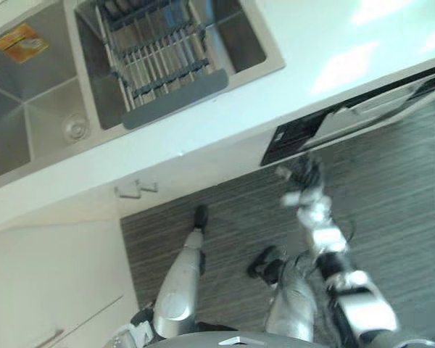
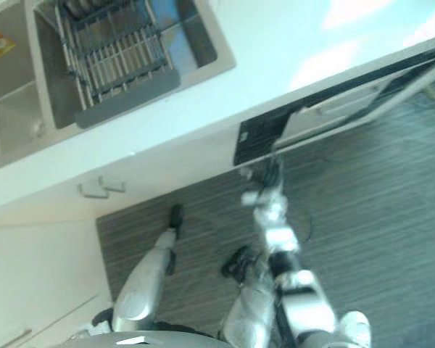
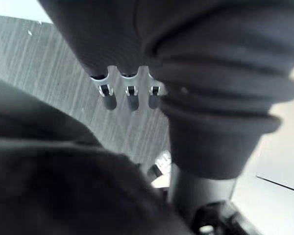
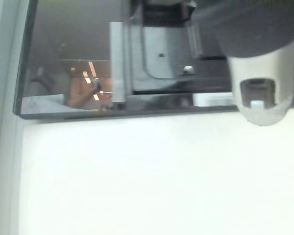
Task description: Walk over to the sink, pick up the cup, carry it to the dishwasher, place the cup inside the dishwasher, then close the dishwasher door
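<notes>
1. One thing cannot be placed for certain: the cup. The left hand [image 3: 130, 98] carries nothing and nothing cup-like shows at the right hand [image 1: 302, 190]. It is probably already inside the dishwasher (a judgement only, as the inside is hidden).
2. The right hand is raised to the dishwasher door [image 1: 370, 107], just beneath the door's black control strip [image 1: 286, 141]. Whether it touches the door cannot be told, but it is released, not clenched.
3. Past that hand, the door stands ajar. Its top edge leans out a little from under the countertop [image 1: 290, 29], leaving a narrow gap.
4. The left hand hangs low over the striped floor [image 1: 391, 203], well apart from the door. It is released, with its fingers relaxed and nothing between them.
5. The sink [image 1: 43, 80], with a wire rack [image 1: 159, 58] in one basin, lies well away from the right hand. It is set in the countertop on the left hand's side.
6. On progress, the walk to the sink, the pick-up and the carry look finished, and the placing seems done too. What is left is the last step, pressing the door fully shut.
</notes>
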